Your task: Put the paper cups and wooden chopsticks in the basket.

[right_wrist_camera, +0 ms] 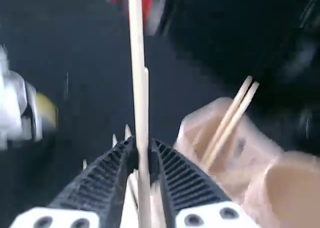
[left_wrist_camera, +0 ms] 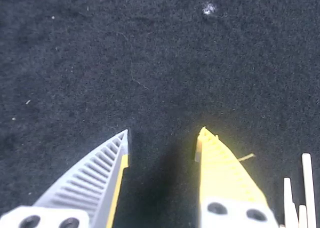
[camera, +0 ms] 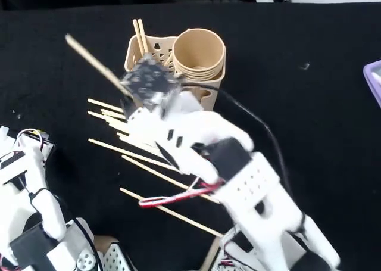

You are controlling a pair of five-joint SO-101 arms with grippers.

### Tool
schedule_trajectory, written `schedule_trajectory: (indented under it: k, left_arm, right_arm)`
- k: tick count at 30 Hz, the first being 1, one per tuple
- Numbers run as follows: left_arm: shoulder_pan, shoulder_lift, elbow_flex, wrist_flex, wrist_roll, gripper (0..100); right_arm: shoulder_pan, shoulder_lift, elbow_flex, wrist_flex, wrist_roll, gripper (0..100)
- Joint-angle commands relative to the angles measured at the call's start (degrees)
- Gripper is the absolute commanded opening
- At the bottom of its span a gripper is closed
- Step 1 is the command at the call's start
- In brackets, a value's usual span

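A beige basket (camera: pixel 152 49) stands at the back of the black table with stacked paper cups (camera: pixel 198 53) in it and two chopsticks (camera: pixel 140 36) leaning out. My right gripper (camera: pixel 138 87) hovers just in front of the basket, shut on a wooden chopstick (camera: pixel 95 64) that sticks up and to the left; the right wrist view has that chopstick (right_wrist_camera: pixel 138 87) pinched between the black fingers (right_wrist_camera: pixel 112 180), the basket (right_wrist_camera: pixel 225 143) close beyond. Several loose chopsticks (camera: pixel 143 158) lie on the cloth under the arm. My left gripper (left_wrist_camera: pixel 162 143) is open over bare cloth at the near left.
A purple object (camera: pixel 373 80) sits at the table's right edge. A black cable (camera: pixel 256 119) and red wires (camera: pixel 172 196) trail from the right arm. The left arm's white base (camera: pixel 30 211) occupies the near left corner.
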State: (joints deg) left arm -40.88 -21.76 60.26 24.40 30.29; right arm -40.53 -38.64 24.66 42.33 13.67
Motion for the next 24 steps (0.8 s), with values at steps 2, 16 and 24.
schedule_trajectory:
  k: [2, 16, 24]
  left_arm:
    - [0.22, -1.41, -1.54, -0.97, -0.62, 22]
    - [0.22, -1.49, -1.19, -0.97, -0.62, 22]
    - [0.22, -1.41, -1.36, -0.97, -0.62, 22]
  right_arm:
    - [1.41, -3.56, -3.38, -19.08, -7.38, 1.1]
    - [12.04, 16.31, -6.11, -48.62, -9.32, 1.1]
    - [11.87, 21.58, -6.81, -41.93, -9.41, 1.5]
